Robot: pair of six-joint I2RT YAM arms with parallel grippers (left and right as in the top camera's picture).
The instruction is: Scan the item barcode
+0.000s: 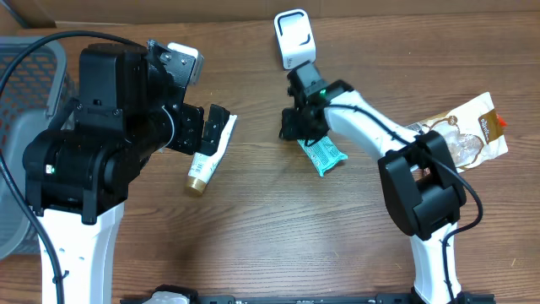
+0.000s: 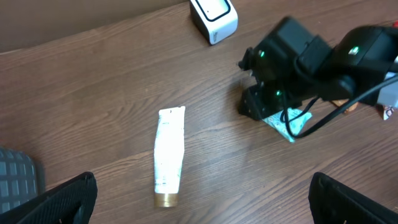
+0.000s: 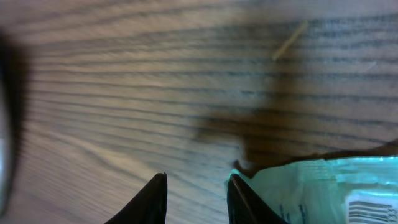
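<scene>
**Overhead**
- Scanner [image 1: 294,38]: white, with a black face, upright near the middle of the table's [image 1: 278,236] far edge.
- Teal packet [image 1: 323,154]: flat on the wood about mid-table, on the near side of the scanner and apart from it.
- Right gripper [image 1: 297,127]: black, on a white arm, low over the packet's far-left end. The jaw state is not legible from here.
- Left gripper [image 1: 211,127]: black, over the upper end of the white tube [image 1: 211,156].
- White tube: gold cap toward the near edge, lying left of centre and well apart from the packet.
- Grey basket [image 1: 25,127]: at the left edge.
- Clear snack bag [image 1: 472,131]: near the right edge, beyond the right arm's elbow.

**Left wrist**
- Left gripper [image 2: 204,186]: fingers [image 2: 62,202] at the two lower corners of the frame, jaws wide apart with nothing between them.
- White tube [image 2: 169,158]: on the table below, with clear wood all round it.
- Scanner [image 2: 213,18]: toward the far edge.
- Right gripper [image 2: 273,81]: set over the teal packet [image 2: 289,121].
- Grey basket [image 2: 18,177]: one corner in view.

**Right wrist**
- Right gripper [image 3: 196,199]: two black fingertips [image 3: 152,199] a little apart, with bare wood in the gap.
- Teal packet [image 3: 323,186]: beside the right-hand fingertip, with one corner at it. Whether they touch cannot be told.
- Barcode [image 3: 373,208]: facing up on the packet.
</scene>
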